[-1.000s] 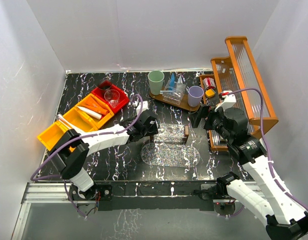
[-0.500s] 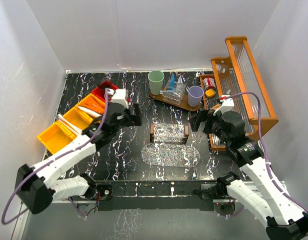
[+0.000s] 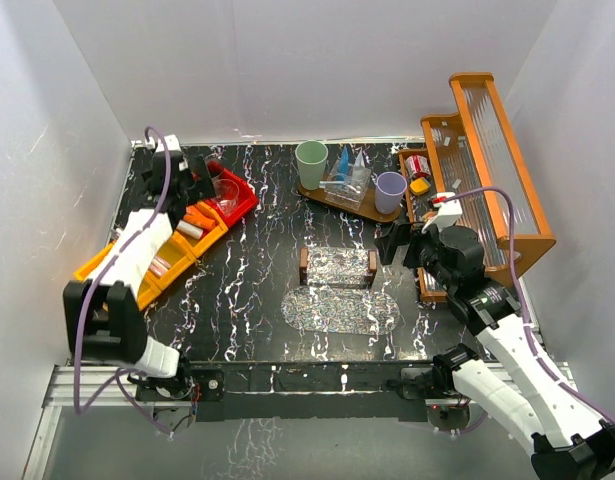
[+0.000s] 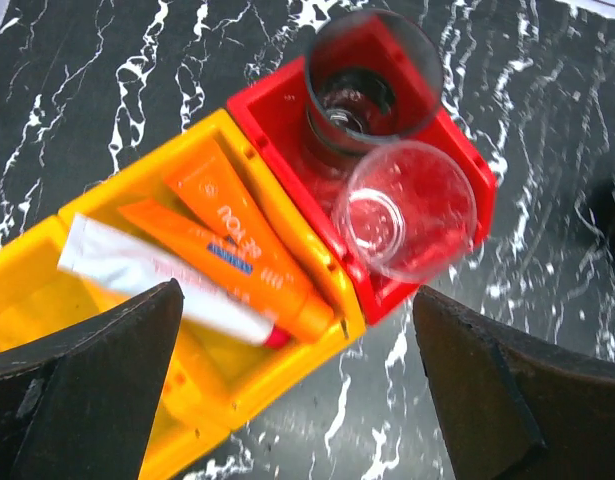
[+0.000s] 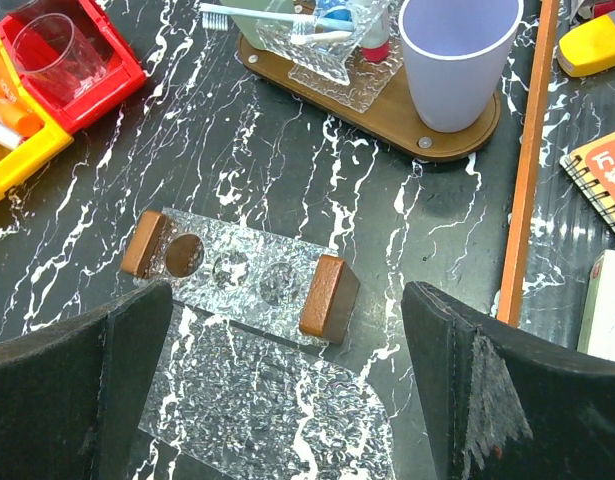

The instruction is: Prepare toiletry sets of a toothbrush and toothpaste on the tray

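My left gripper (image 4: 297, 335) (image 3: 199, 184) hangs open over the bins at the far left, holding nothing. Below it the red bin (image 4: 275, 112) holds two clear glass cups (image 4: 410, 220). The orange bin (image 4: 227, 385) holds orange tubes (image 4: 239, 245) and a white tube (image 4: 152, 278). My right gripper (image 5: 285, 300) (image 3: 398, 241) is open and empty above a clear holder with wooden ends (image 5: 242, 275). A brown wooden tray (image 3: 332, 198) carries a green cup (image 3: 311, 163), a lilac cup (image 3: 390, 190), a toothbrush (image 5: 255, 14) and a blue tube (image 3: 343, 161).
A clear textured tray (image 3: 342, 311) lies in front of the holder. A wooden shelf (image 3: 492, 165) with small items stands at the right. A yellow bin (image 3: 99, 272) sits beside the orange one, partly under my left arm. White walls close in the table.
My left arm swung from the table's middle to the far left over the bins, and its gripper opened. The right arm barely moved.
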Robot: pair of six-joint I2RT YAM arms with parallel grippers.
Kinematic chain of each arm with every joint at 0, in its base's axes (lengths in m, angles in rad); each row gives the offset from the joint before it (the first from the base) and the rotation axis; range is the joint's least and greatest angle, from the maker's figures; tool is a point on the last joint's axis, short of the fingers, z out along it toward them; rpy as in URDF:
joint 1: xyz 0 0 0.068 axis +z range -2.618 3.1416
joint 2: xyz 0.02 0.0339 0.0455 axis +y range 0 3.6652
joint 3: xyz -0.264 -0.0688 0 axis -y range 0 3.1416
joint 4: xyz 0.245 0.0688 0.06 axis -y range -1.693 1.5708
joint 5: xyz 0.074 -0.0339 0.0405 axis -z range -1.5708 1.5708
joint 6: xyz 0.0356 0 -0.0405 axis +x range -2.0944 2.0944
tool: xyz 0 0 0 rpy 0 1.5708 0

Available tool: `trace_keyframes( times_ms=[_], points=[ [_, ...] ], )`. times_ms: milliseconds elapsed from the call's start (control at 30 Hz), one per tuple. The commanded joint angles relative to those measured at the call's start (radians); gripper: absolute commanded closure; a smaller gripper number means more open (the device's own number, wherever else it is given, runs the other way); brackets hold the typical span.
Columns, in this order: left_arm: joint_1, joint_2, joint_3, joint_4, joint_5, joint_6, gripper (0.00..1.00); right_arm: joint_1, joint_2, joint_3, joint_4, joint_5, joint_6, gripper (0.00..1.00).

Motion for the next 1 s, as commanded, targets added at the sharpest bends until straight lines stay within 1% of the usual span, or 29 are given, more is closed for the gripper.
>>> trace_keyframes(
  times_ms=[0,33,133,267,300,433,467,567,667,767,967],
  points=[
    [0.054,0.21,0.213,-0.024,0.071,-0.051,0.06,-0.002,0.014,-0.004,0.089,-0.019,-0.025,0.02],
    [0.068,0.259,0.284,-0.039,0.069,-0.068,0.08,-0.002,0.017,-0.005,0.091,-0.023,-0.024,0.02],
    [0.099,0.371,0.396,-0.044,0.055,-0.107,0.19,-0.002,0.016,-0.01,0.092,-0.019,-0.026,0.02],
    [0.107,0.497,0.506,-0.035,0.044,-0.096,0.32,-0.003,0.011,-0.019,0.095,-0.016,-0.025,0.02],
    [0.107,0.516,0.533,-0.038,0.047,-0.087,0.38,-0.002,0.01,-0.021,0.096,-0.014,-0.025,0.02],
    [0.107,0.626,0.646,-0.086,0.059,-0.068,0.53,-0.002,0.013,-0.023,0.097,-0.016,-0.023,0.02],
    [0.107,0.645,0.663,-0.094,0.06,-0.068,0.55,-0.002,0.013,-0.025,0.098,-0.019,-0.023,0.02],
    [0.108,0.675,0.682,-0.112,0.053,-0.075,0.61,-0.002,0.016,-0.025,0.1,-0.018,-0.023,0.02],
    [0.108,0.68,0.668,-0.107,0.047,-0.087,0.65,-0.002,0.016,-0.024,0.1,-0.015,-0.023,0.02],
    [0.107,0.682,0.656,-0.105,0.049,-0.082,0.73,-0.002,0.018,-0.026,0.102,-0.015,-0.022,0.02],
    [0.106,0.695,0.644,-0.115,0.054,-0.071,0.79,-0.002,0.018,-0.028,0.103,-0.014,-0.021,0.02]
  ],
)
